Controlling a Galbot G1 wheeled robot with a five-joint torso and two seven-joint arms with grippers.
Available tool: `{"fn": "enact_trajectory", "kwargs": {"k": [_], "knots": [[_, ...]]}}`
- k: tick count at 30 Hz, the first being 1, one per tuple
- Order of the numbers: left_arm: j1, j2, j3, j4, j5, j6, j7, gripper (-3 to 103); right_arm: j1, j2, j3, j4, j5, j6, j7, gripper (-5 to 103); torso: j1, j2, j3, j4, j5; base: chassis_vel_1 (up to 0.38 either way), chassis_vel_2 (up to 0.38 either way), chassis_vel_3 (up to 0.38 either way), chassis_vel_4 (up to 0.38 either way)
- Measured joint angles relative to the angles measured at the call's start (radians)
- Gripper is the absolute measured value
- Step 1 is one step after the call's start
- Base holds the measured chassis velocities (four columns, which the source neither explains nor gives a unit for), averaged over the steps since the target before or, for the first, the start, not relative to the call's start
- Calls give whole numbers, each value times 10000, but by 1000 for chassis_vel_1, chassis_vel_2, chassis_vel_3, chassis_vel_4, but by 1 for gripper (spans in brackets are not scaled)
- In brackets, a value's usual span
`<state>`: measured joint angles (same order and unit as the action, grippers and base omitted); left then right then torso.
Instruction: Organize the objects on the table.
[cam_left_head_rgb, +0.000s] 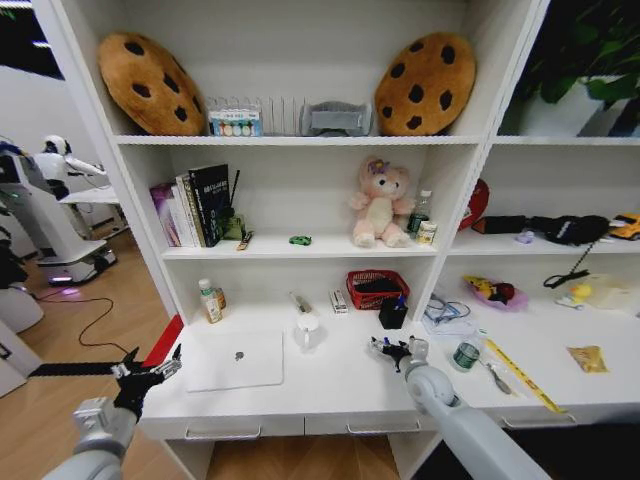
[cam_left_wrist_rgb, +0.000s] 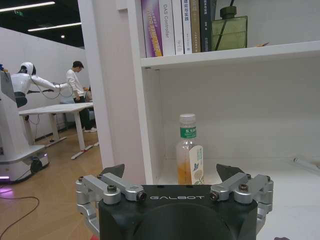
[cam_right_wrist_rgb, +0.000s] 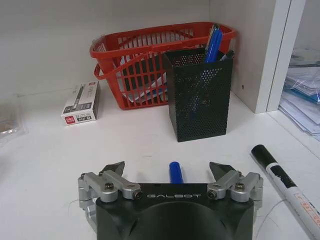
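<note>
The head camera looks forward and down across the white surface (cam_left_head_rgb: 330, 385) from above. Each wrist camera sits low behind its own claw, close in: left facing the bottle (cam_left_wrist_rgb: 189, 150), right facing the pen cup (cam_right_wrist_rgb: 197, 95); the head view shares both

Setting: robotics lab fitted as a mock office. White shelving (cam_left_head_rgb: 300, 140) with books (cam_left_head_rgb: 195, 205) over a counter (cam_left_head_rgb: 340, 385); another white robot (cam_left_head_rgb: 50, 200) at 9 o'clock; wood floor, cabling.

Closed silver laptop (cam_left_head_rgb: 235, 360) flat on white table (cam_left_head_rgb: 330, 385)
</note>
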<state>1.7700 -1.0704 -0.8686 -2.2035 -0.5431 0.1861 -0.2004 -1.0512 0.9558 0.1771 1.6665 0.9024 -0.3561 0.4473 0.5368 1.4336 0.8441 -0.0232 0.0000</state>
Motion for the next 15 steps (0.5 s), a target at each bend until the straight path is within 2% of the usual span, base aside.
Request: {"fn": "enact_trajectory", "kwargs": {"k": [1,2,3,4,6,7,8,10,11,14,15], "knots": [[-1,0,0,0,0,0,0,100,-1,-6,0,-29,-4,0,-14,92,0,0,0,0,0,0,0,0,0],[-1,0,0,0,0,0,0,100,-27,-9,3,-106,-11,0,-119,82,0,0,0,-1,0,0,0,0,0],[-1,0,0,0,0,0,0,100,-27,-9,3,-106,-11,0,-119,82,0,0,0,-1,0,0,0,0,0],[0,0,0,0,0,0,0,100,-61,-7,9,-132,-12,-1,-157,76,0,0,0,-1,0,0,0,0,0],[0,0,0,0,0,0,0,100,-72,-6,16,-132,-12,-2,-160,76,0,0,0,-1,0,0,0,0,0],[0,0,0,0,0,0,0,100,-143,6,52,-130,-23,-13,-167,65,-1,0,-1,-1,-3,0,0,0,0],[-1,0,0,0,0,0,0,100,-171,8,60,-122,-33,-15,-178,65,-1,1,-2,-1,-3,0,0,0,0],[-1,0,0,0,0,0,0,100,-225,11,76,-117,-54,-14,-212,54,-1,1,-2,-2,-4,0,0,0,0],[-1,0,0,0,0,0,0,100,-225,11,76,-117,-54,-14,-212,54,-1,1,-2,-2,-4,0,0,0,0],[-1,0,0,0,0,0,0,100,-226,10,106,-126,-51,-22,-236,38,-1,1,-2,-1,0,0,0,0,0],[-1,0,0,0,0,0,0,100,-226,10,106,-126,-51,-22,-236,38,-1,1,-2,-1,0,0,0,0,0]]}}
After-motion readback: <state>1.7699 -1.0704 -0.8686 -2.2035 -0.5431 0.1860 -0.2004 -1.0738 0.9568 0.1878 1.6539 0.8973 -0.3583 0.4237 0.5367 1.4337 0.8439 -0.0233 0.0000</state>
